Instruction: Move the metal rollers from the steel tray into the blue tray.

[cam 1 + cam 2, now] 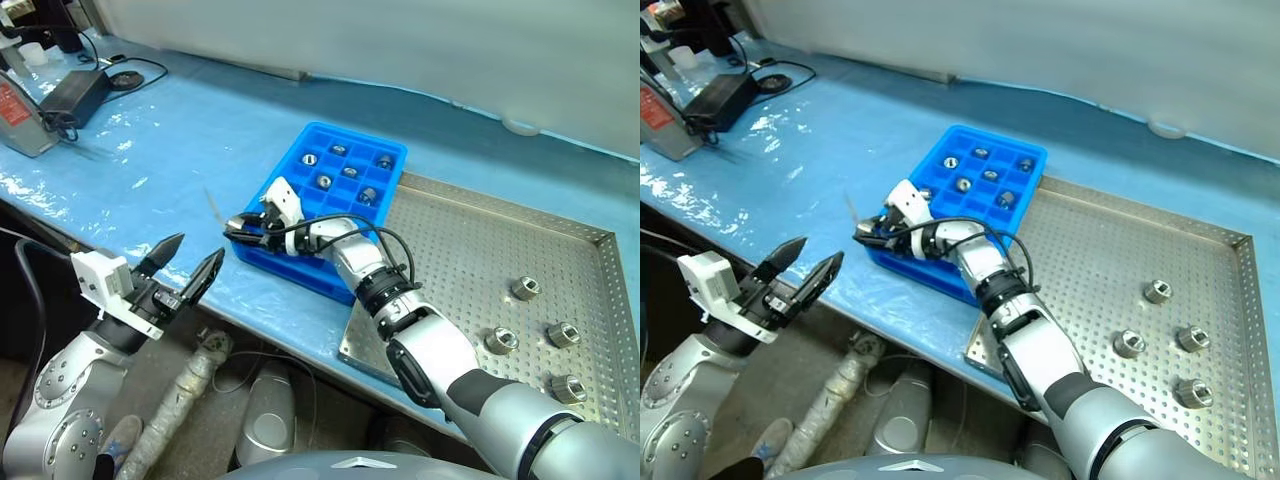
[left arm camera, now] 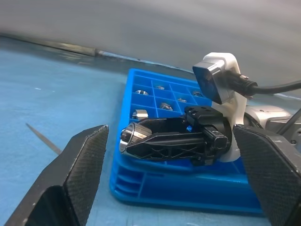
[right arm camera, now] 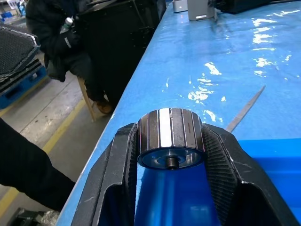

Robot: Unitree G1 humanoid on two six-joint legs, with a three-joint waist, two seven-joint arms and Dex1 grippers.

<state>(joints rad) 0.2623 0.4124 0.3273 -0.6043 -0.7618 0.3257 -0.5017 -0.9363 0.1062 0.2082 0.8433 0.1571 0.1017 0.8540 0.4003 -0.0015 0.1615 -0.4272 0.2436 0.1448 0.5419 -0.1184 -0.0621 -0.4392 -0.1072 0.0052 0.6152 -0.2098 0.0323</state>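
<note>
Right wrist view: right claw (image 3: 170, 155) clenching one of the metal rollers (image 3: 170, 138), hovering over the blue tray (image 1: 300, 165) near corner for dropping into a compartment. Left claw (image 1: 184, 268) hanging released beside, staying clear, off the table (image 1: 150, 170) edge.

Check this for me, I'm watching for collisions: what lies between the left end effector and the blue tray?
In the left eye view, bare blue table covering separates the open left end effector from the blue tray.
</note>
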